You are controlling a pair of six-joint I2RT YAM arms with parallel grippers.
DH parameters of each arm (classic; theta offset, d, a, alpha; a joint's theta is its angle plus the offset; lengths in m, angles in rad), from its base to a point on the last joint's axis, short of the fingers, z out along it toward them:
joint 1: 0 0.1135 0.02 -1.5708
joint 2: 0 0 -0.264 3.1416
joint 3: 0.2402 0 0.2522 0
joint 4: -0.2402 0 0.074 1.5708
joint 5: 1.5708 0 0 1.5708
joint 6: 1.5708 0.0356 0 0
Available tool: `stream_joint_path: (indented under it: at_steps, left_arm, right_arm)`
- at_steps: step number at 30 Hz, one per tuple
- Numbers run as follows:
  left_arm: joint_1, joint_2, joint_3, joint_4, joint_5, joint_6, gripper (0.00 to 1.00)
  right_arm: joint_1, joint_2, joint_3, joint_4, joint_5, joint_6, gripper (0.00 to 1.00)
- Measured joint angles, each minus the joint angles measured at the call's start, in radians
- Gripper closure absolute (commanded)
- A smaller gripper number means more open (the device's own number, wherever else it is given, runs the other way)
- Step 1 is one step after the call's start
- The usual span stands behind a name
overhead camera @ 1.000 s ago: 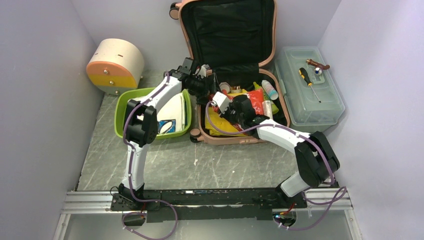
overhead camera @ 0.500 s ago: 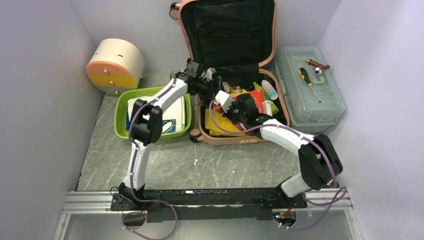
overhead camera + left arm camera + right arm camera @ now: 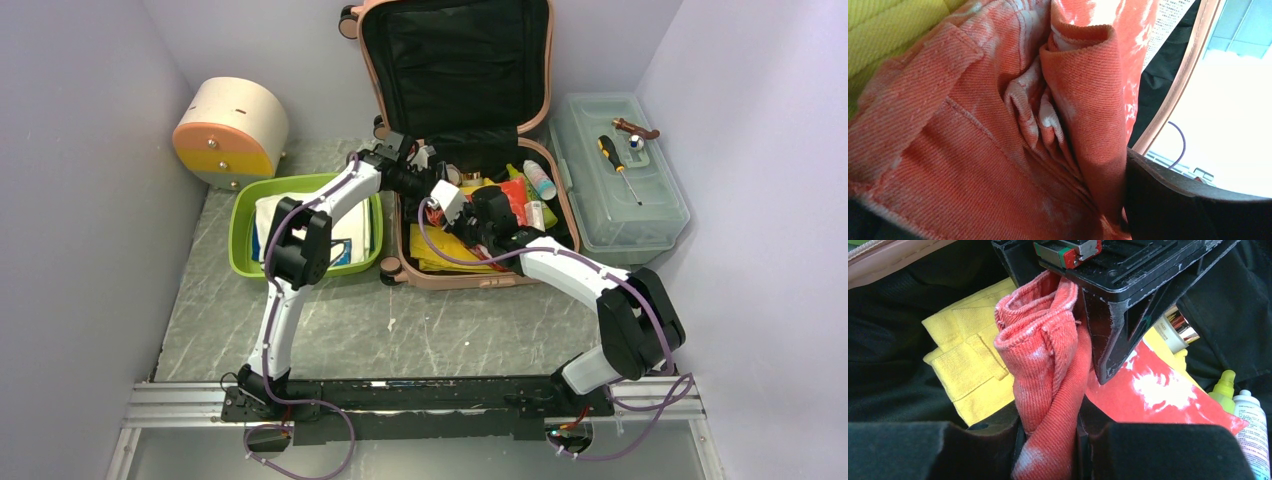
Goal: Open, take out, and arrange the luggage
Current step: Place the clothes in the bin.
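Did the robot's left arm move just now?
Yes. The left gripper sank and moved slightly to the right in the top view, away from the green bin and a little farther in over the open luggage.

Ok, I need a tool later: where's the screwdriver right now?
In the top view, the screwdriver lies on the lid of the grey-green toolbox, right of the open luggage.

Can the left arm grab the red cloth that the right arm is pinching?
Probably yes. The left fingers stand open right against the red cloth, with part of it between them. The right fingers pinch another part of it.
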Motion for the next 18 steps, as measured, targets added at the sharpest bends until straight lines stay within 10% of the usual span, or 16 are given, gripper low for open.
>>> stream_joint_path:
  at_steps: [4,9,12,14,18]
  left_arm:
    - [0.000,0.000,0.000,-0.001,0.000,0.006,0.17]
    - [0.000,-0.001,0.000,0.006,0.019,0.004,0.73]
    - [-0.005,-0.010,0.000,0.011,0.040,0.006,1.00]
    - [-0.006,-0.017,0.000,0.014,0.037,0.011,1.00]
    - [-0.005,-0.018,-0.008,0.015,0.031,0.028,1.00]
  right_arm:
    - [-0.002,0.000,0.000,0.000,0.004,0.004,1.00]
    - [-0.002,0.000,0.000,-0.012,-0.014,0.002,0.96]
    - [-0.002,0.001,0.000,-0.026,-0.031,-0.006,0.55]
    - [-0.002,0.000,0.000,-0.032,-0.047,-0.010,0.04]
    - [-0.006,-0.016,0.027,-0.058,-0.090,-0.024,0.00]
